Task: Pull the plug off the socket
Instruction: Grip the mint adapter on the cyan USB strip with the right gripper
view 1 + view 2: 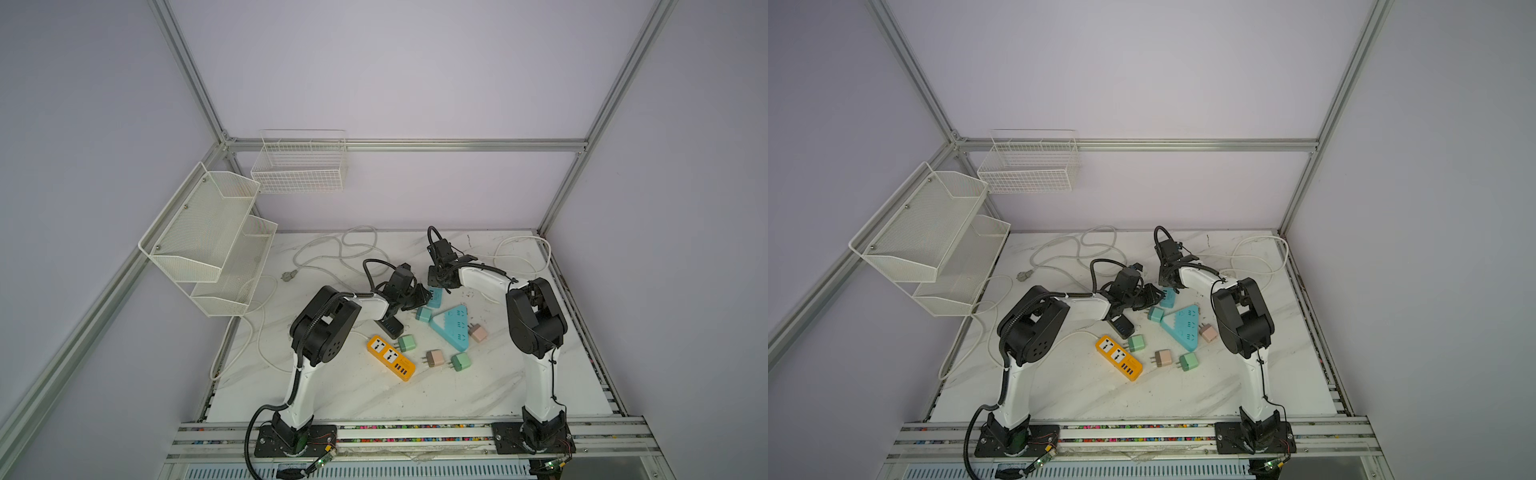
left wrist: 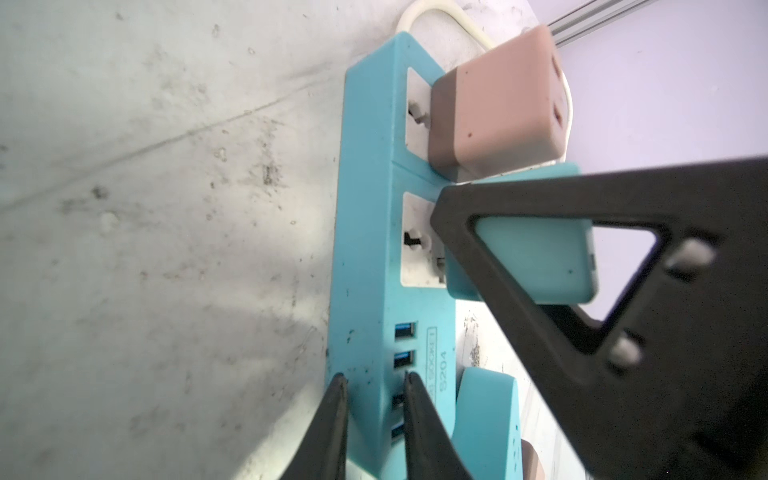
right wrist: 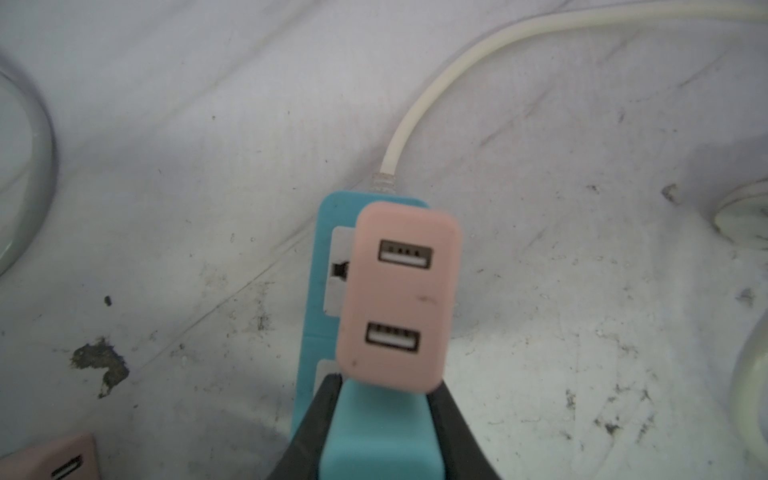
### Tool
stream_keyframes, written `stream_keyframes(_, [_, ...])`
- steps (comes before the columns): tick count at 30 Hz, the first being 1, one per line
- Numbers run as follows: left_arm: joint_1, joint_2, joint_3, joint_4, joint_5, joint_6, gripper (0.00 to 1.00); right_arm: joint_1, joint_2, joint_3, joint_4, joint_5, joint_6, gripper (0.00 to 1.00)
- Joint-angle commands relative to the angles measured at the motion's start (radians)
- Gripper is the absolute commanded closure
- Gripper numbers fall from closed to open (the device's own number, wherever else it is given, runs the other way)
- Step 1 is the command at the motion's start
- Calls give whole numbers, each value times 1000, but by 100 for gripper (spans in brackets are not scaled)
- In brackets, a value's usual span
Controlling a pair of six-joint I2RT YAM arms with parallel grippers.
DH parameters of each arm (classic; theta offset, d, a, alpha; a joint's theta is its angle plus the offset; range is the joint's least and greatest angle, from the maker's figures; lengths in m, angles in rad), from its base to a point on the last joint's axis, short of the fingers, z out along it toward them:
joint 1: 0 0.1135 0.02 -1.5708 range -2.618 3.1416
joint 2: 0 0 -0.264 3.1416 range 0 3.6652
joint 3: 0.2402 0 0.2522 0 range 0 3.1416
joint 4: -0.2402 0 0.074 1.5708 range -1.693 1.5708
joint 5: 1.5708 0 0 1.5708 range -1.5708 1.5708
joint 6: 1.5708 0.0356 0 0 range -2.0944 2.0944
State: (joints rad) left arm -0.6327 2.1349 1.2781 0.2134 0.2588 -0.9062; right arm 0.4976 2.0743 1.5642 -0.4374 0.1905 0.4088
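Blue plug (image 3: 378,432) sits in the blue socket strip (image 2: 365,249), nearer the tabletop's (image 1: 457,395) far edge. Right gripper (image 3: 383,384) squeezes it tight. Left gripper (image 2: 374,376) pinches the strip's end.

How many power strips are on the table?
4: orange strip in front, black strip behind it, triangular blue strip mid-table, long blue strip behind that. More may be hidden.
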Motion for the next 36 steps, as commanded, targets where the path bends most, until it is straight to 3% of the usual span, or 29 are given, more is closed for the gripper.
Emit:
stream_keyframes(1, [-25,31,-39,-117,-15,-6,78,18,-41,6,12,6,-2,81])
stream_keyframes(7, [-25,25,-43,-139,-39,-7,78,32,-13,37,-5,-32,10,82])
stream_keyframes(12, [-27,22,-36,-140,-28,-6,78,16,-91,0,-3,15,1,82])
stream_keyframes(18, [-30,-5,-12,-136,-12,2,78,-18,-193,-52,25,-34,-11,82])
stream_keyframes(30, [-30,-130,-1,-150,-25,35,71,-203,-463,-384,273,-340,61,82])
stream_keyframes(36, [-30,-200,-58,-146,-56,36,70,-259,-491,-537,411,-460,110,82])
